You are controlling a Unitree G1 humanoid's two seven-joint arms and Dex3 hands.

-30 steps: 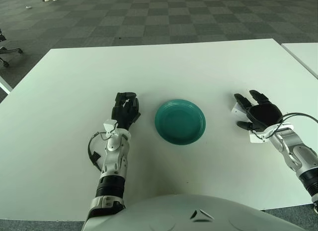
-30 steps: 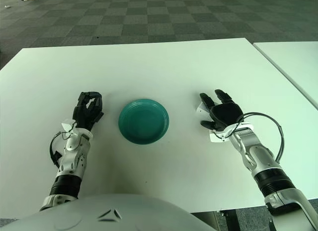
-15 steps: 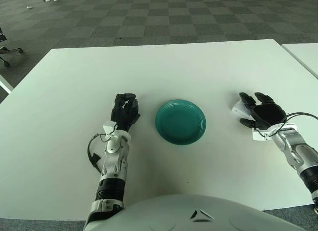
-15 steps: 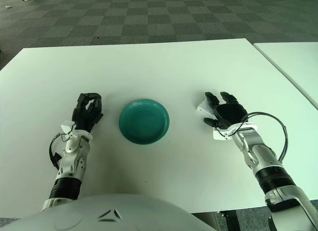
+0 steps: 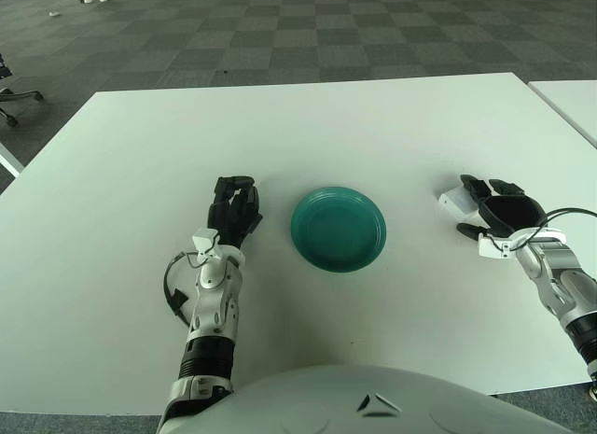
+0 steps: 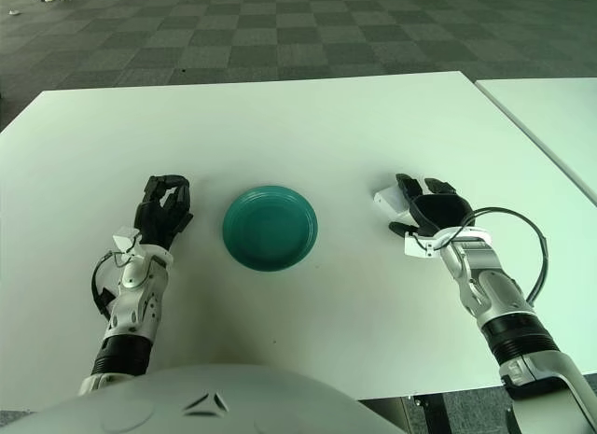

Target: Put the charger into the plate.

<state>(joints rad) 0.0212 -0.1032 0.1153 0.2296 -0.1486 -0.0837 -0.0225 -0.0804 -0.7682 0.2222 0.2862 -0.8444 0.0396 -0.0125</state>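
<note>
A teal plate [image 5: 339,228] sits on the white table [image 5: 308,126], in the middle. The small white charger [image 5: 456,201] lies on the table to the plate's right. My right hand [image 5: 497,213] is right beside it, palm turned down. Its fingers [image 5: 471,187] are spread and reach over the charger's far side, while the thumb [image 5: 467,231] stays on the near side, not closed around it. My left hand [image 5: 233,208] shows to the left of the plate with its fingers curled, holding nothing.
A second white table [image 5: 571,100] stands at the far right, across a narrow gap. Dark checkered carpet [image 5: 308,28] lies beyond the table's far edge. A black cable [image 6: 527,257] loops beside my right wrist.
My right hand has shifted right. The charger sits slightly further right. The left hand and plate have not moved.
</note>
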